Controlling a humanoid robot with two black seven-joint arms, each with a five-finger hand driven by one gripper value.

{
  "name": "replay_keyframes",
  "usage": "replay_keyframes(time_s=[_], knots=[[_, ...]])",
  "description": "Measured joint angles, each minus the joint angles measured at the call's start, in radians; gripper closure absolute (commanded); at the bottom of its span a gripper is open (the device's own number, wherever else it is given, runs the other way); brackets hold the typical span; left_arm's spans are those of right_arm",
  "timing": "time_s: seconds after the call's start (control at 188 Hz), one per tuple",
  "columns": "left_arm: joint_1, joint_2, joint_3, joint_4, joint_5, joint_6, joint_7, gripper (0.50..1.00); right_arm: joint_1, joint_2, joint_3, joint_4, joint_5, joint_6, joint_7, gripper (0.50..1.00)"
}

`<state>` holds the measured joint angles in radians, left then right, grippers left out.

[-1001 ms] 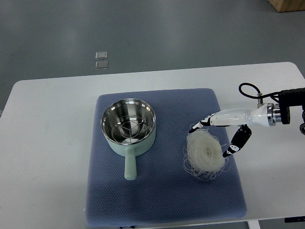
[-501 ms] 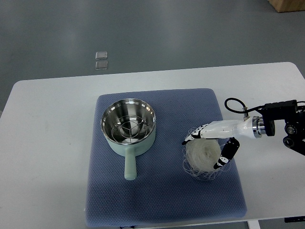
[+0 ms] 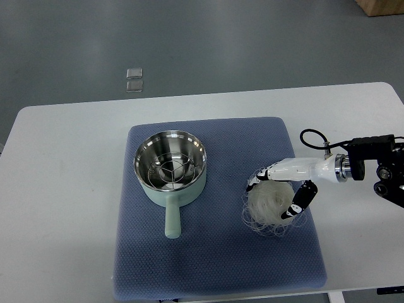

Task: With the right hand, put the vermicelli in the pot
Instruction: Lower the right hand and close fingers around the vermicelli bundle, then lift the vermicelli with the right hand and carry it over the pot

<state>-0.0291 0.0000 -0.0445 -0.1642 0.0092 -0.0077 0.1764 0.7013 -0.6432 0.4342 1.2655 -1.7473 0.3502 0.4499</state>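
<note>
Top view: a white table (image 3: 69, 189) carries a blue mat (image 3: 208, 259), and the 2 things of the task sit on the mat, well apart. On the left is the pot (image 3: 170, 166), pale green outside and steel inside, upright with its mouth open to the camera and its handle pointing toward the robot's side. Nothing is in it but a steel rack at the bottom. On the right lies the vermicelli (image 3: 273, 206), a loose white nest with stray loops around its edge, resting flat on the mat.

The right hand (image 3: 284, 189) reaches in from the right edge and straddles the nest. Its long fingers (image 3: 268, 173) lie across the far side and its thumb (image 3: 298, 201) presses in at the near right, so the bundle sits between them. The digits touch the strands and are curling around them, but the nest is not lifted, so I judge this a grip being made, not yet finished. That 2-sided hold suits a springy, tangled bundle that would slip from a pinch.

The left arm is out of sight.
</note>
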Motion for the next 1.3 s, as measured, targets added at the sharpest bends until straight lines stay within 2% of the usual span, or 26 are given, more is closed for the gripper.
replay_keyframes(time_s=[0.186,0.32,0.985,1.3], knots=[[0.000,0.000,0.000,0.000,0.000,0.000,0.000,0.500,0.002,0.002,0.000,0.000,0.000,0.006,0.001,0.861],[0.000,0.000,0.000,0.000,0.000,0.000,0.000,0.500,0.003,0.002,0.000,0.000,0.000,0.009,0.002,0.997],[0.000,0.000,0.000,0.000,0.000,0.000,0.000,0.500,0.031,0.006,0.081,-0.001,0.032,0.019,0.001,1.000],[0.000,0.000,0.001,0.000,0.000,0.000,0.000,0.500,0.123,-0.019,0.088,-0.001,0.079,0.030,0.002,1.000]])
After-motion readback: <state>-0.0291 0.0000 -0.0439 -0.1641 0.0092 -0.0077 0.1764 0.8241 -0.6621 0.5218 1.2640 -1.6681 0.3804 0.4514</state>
